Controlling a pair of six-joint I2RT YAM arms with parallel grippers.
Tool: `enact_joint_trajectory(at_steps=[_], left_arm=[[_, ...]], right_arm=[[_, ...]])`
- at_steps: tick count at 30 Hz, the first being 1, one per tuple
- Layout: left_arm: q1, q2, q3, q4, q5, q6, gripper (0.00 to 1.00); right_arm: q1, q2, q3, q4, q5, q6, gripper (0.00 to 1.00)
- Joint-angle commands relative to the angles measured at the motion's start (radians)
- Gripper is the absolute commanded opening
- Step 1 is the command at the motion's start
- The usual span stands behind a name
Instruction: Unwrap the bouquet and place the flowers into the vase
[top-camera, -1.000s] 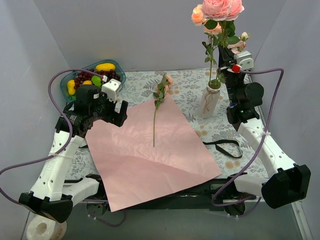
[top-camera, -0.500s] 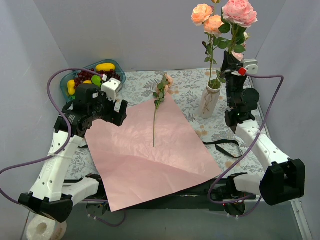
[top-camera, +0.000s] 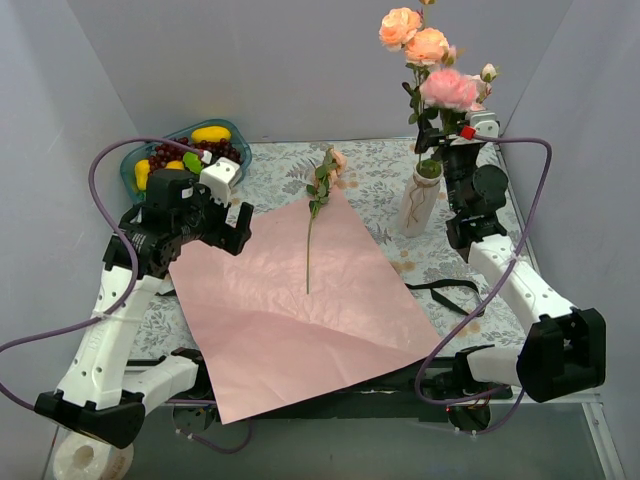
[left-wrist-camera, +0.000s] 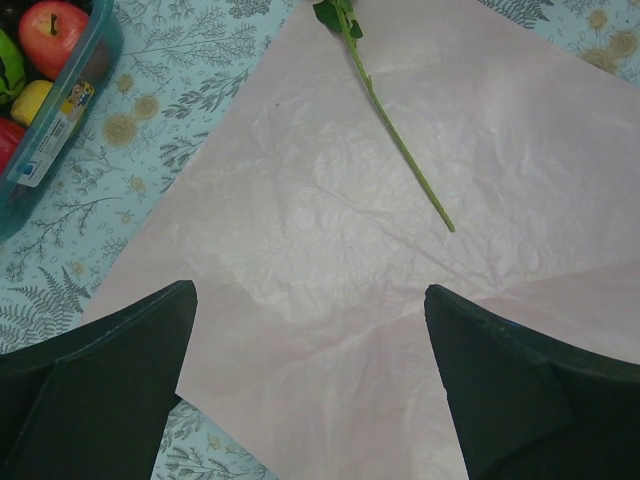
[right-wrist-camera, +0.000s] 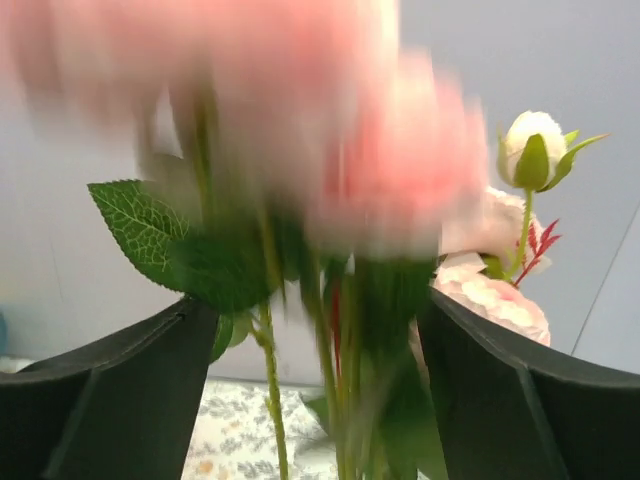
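Unwrapping: looks done. The lilac-pink wrapping paper sheet (top-camera: 300, 310) is lying open and flat across the middle of the table (top-camera: 380, 165), reaching down to its near edge. The thin black ribbon (top-camera: 447, 295) is lying loose off the sheet's right side.

Filling: mostly done, by my reading. Several pink and peach roses (top-camera: 428, 47) are standing upright in the small white ceramic vase (top-camera: 420, 205), which is sitting near the table's far right corner. One long-stemmed rose (top-camera: 312, 235) is lying alone on the far half of the paper, bloom toward the far edge. This one is left to move.

Right gripper (right-wrist-camera: 315, 320): its fingers are standing apart just above the vase rim, with stems passing between them and none pinched. The wrist view is motion-blurred, so contact is hard to rule out.

Left gripper (left-wrist-camera: 310, 300): it is hovering over the sheet's left part, fingers wide apart and holding nothing.

Materials: the paper is showing fine crinkles and long fold creases, thin and matte. The stems are thin, green and wiry, with serrated leaves. The blooms are layered and soft-looking. The vase is glossy, narrow at the neck, and faintly brown-marked. A floral-printed cloth is covering the table. A blue-green plastic tray of fruit (top-camera: 135, 165) is sitting at the far left corner.
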Motion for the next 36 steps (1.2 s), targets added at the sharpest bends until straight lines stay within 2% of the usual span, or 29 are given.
enact_joint_trajectory(at_steps=[1,8,13,15,22,25,26,29,30,32,33,36], left_arm=[[0.000,-0.029,0.038,-0.036,0.021,0.021,0.98],[0.000,-0.040,0.022,-0.036,0.029,0.025,0.98],[0.000,-0.035,0.022,-0.028,0.041,0.013,0.98],[0.000,-0.031,0.020,-0.025,0.047,0.007,0.98],[0.000,-0.025,0.025,-0.030,0.054,-0.002,0.98],[0.000,-0.023,0.020,-0.025,0.040,-0.005,0.98],[0.000,-0.025,0.019,-0.022,0.037,-0.008,0.98],[0.000,-0.018,0.025,-0.007,0.014,-0.028,0.98],[0.000,-0.015,0.023,0.002,0.006,-0.034,0.98],[0.000,-0.002,0.026,0.005,-0.012,-0.047,0.98],[0.000,0.001,0.026,0.007,-0.014,-0.051,0.98],[0.000,0.006,0.019,0.016,-0.015,-0.064,0.98]], right_arm=[[-0.007,-0.079,0.034,-0.080,-0.049,-0.013,0.90],[-0.005,-0.216,0.100,-0.361,-0.069,-0.039,0.93],[-0.007,-0.303,0.204,-0.432,-0.065,-0.011,0.94],[-0.005,-0.306,0.270,-0.501,-0.055,0.026,0.94],[-0.005,-0.261,0.482,-0.587,-0.073,0.046,0.96],[-0.004,-0.199,0.614,-0.635,-0.182,0.082,0.97],[-0.004,-0.173,0.666,-0.700,-0.241,0.090,0.97],[0.082,-0.058,0.850,-0.846,-0.234,0.043,0.97],[0.164,-0.028,0.920,-0.903,-0.214,0.012,0.97],[0.254,0.060,0.962,-0.965,-0.098,-0.066,0.97],[0.327,0.085,0.973,-1.003,-0.067,-0.081,0.97],[0.422,0.209,0.953,-1.012,0.049,-0.082,0.97]])
